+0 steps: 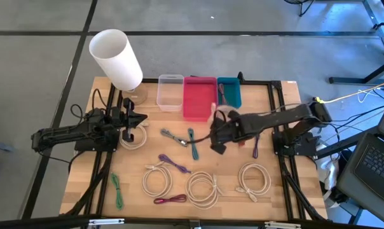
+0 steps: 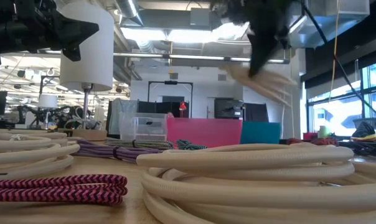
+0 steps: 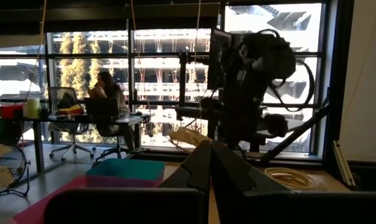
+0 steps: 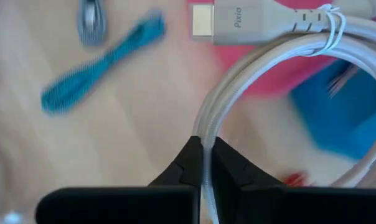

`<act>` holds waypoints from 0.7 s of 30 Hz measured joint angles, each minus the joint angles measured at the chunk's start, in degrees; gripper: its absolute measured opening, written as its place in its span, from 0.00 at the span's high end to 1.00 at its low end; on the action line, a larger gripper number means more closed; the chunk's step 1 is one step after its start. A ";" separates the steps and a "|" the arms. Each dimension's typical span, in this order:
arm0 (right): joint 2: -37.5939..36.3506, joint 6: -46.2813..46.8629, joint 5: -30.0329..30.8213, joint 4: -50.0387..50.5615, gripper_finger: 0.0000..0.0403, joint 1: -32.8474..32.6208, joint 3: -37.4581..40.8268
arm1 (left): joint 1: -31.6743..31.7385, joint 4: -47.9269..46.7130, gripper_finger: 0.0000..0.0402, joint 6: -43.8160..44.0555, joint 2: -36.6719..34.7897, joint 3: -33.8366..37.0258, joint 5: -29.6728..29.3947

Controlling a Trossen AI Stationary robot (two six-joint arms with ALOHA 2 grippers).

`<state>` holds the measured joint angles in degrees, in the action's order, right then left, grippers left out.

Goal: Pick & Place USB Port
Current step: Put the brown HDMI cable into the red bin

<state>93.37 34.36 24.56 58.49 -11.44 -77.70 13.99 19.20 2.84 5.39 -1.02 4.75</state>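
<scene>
Wooden tabletop under an open office with big windows; cables scattered across it, three bins at the far edge.

Right end effector: fingers pinched together on a strand of the white USB cable, held clear of the wood. High view puts this end effector just short of the pink bin, with the teal bin beside that.

Handling, by judgement: the cable is light, soft and floppy. The coil sags and swings from a single pinched strand and could slip through smooth fingers. The bound part by the wire tie looks the firmer hold; the rigid plug is the only stiff piece.

Orientation: the metal USB plug lies beyond the fingertips, its long axis crossways to the fingers, tip pointing toward the teal cable bundle on the wood. The loop curves back from plug to fingers.

Left end effector: parked at the table's left, fingers together, empty, near the white lamp.
</scene>
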 joint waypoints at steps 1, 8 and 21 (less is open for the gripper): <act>-0.35 -1.57 1.57 -0.29 0.97 0.39 -1.56 | -0.01 0.00 0.99 0.01 0.02 0.00 0.01; -0.34 -17.54 2.63 -4.94 0.97 7.15 -10.07 | -0.02 0.04 0.99 0.00 0.01 0.00 0.00; 4.28 -31.02 -16.66 -17.15 0.97 24.68 -11.23 | -0.01 0.26 0.99 0.01 0.01 0.00 0.01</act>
<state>97.65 3.34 7.90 41.34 13.24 -88.92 13.99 19.46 2.85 5.40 -1.02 4.75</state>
